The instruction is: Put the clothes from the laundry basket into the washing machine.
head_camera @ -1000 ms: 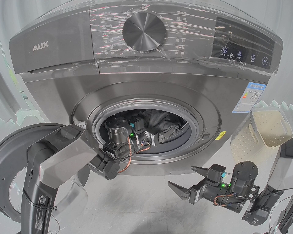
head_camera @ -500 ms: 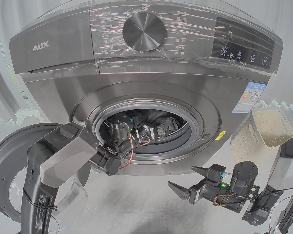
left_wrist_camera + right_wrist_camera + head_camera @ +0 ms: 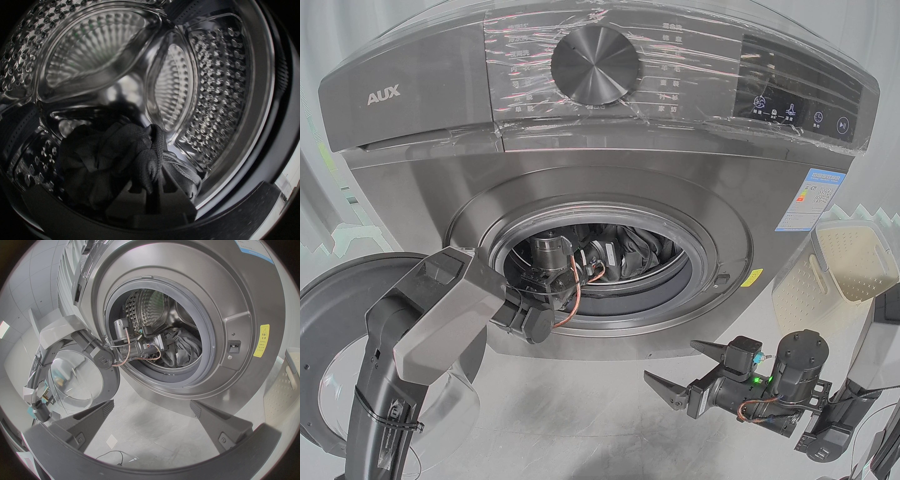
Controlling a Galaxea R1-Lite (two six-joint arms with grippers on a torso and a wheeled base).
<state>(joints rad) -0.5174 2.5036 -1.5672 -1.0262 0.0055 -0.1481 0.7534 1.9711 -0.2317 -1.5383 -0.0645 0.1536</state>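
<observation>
The washing machine (image 3: 600, 181) stands in front of me with its round opening uncovered. My left gripper (image 3: 153, 187) is inside the steel drum (image 3: 212, 93), shut on a dark garment (image 3: 125, 150) that bunches over its fingertips. From the head view the left arm's wrist (image 3: 550, 250) sits in the opening, with the dark garment (image 3: 640, 247) piled just beyond it. My right gripper (image 3: 671, 360) hangs open and holds nothing, low in front of the machine and right of the opening. The cream laundry basket (image 3: 853, 262) leans at the far right and looks empty.
The machine's door (image 3: 325, 350) stands swung open at the left, behind the left arm. Bare grey floor (image 3: 156, 433) lies below the opening. The rubber door seal (image 3: 206, 343) rings the opening. The basket (image 3: 281, 387) is close to the right arm.
My left arm has pushed deeper into the drum, and the dark garment has bunched up further in with it. The right arm has not moved.
</observation>
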